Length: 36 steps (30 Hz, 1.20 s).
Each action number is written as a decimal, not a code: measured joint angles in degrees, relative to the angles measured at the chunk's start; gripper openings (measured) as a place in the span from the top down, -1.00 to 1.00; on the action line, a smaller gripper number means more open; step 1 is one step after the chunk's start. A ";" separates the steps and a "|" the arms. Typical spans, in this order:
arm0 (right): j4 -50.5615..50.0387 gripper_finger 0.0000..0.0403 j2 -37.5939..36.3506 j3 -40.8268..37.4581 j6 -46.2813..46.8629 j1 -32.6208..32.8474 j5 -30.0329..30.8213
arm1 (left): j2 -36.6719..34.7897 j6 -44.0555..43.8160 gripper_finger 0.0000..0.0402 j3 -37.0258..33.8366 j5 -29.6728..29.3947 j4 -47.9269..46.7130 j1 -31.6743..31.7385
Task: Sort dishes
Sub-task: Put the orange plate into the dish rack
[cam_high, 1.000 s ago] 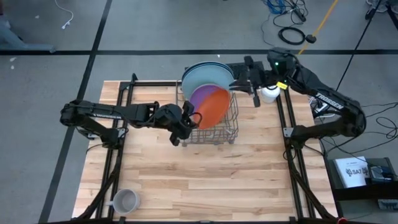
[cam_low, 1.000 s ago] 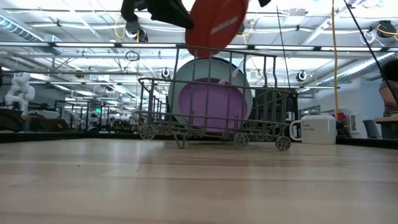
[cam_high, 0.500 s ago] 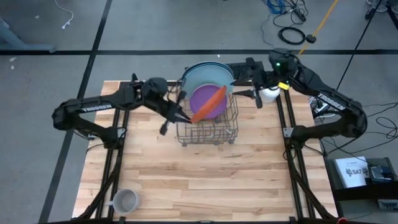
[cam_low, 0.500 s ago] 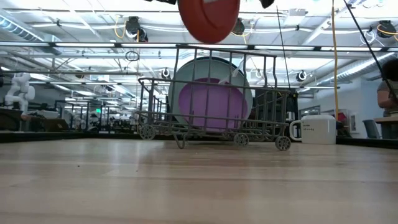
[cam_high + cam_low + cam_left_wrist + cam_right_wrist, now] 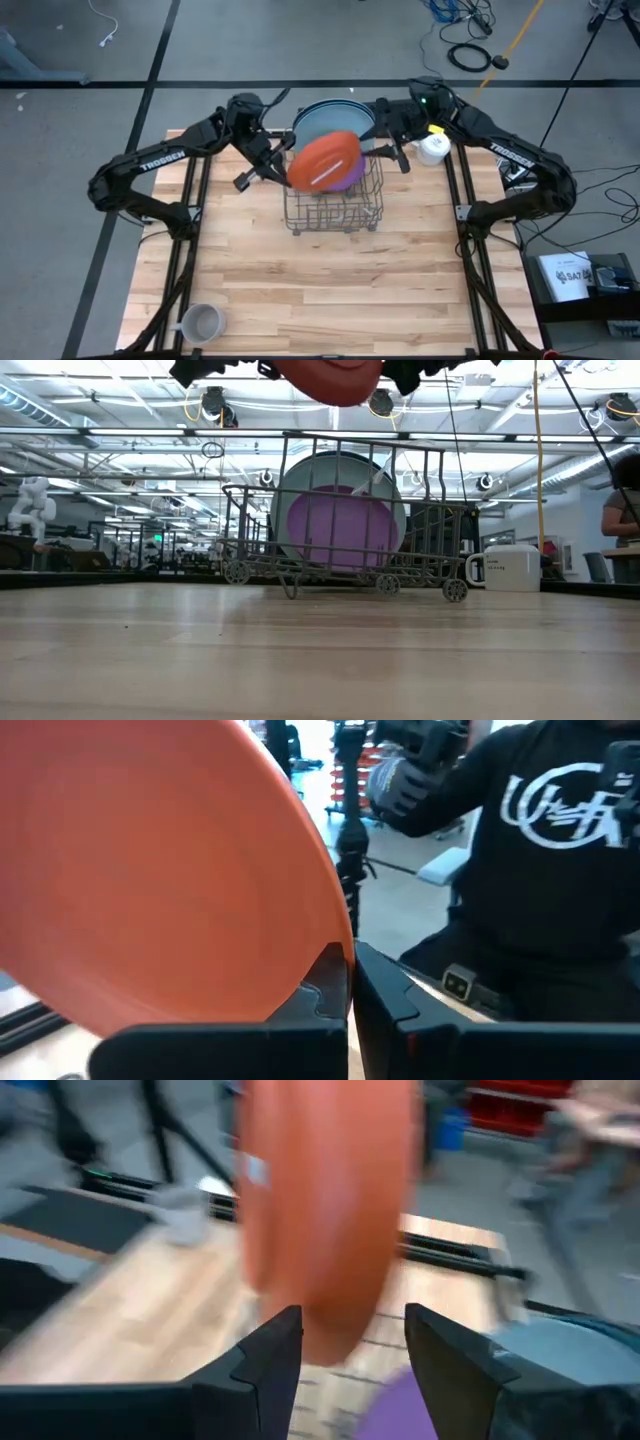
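An orange plate [image 5: 325,162] hangs above the wire dish rack [image 5: 335,212], with my left gripper [image 5: 282,170] shut on it. In the rack a purple plate [image 5: 345,525] stands on edge in front of large light blue and grey plates [image 5: 335,118]. My right gripper [image 5: 345,1345] is open at the orange plate's right side. Its fingers stand on either side of the plate's edge [image 5: 335,1320], and I cannot tell whether they touch it. In the low view only the plate's lower edge [image 5: 335,380] shows at the top. My left gripper pinches the orange plate's rim [image 5: 335,958] between its two fingers, at the side of the plate toward the table's left. The fingers come roughly level from the left. The plate is lifted clear above the rack, tilted, with one face turned up.
A white mug [image 5: 433,148] stands right of the rack, close under my right arm. A grey mug [image 5: 200,322] sits at the table's near left corner. A person in a dark top [image 5: 540,850] is beyond the table. Bare wood [image 5: 330,290] lies near of the rack.
My left gripper has carried the orange plate up and toward the far edge, above the rack. The plate has turned from edge-on to face-up. My right gripper has come left toward the plate.
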 joint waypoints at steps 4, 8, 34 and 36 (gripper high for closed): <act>2.11 0.14 1.51 0.00 2.41 -0.80 -9.76 | 0.23 0.07 1.00 0.00 3.09 -0.10 0.96; 2.82 0.15 2.67 0.02 2.80 -0.96 -11.06 | 0.15 -0.06 1.00 0.00 5.00 0.20 2.16; -9.09 0.96 4.20 0.02 -13.53 -0.91 -17.43 | 1.37 -6.24 0.60 -0.04 0.04 -0.13 8.91; -9.49 0.97 4.25 0.02 -13.60 -1.18 -16.79 | 0.95 -6.15 0.49 -0.04 -1.87 -0.43 9.67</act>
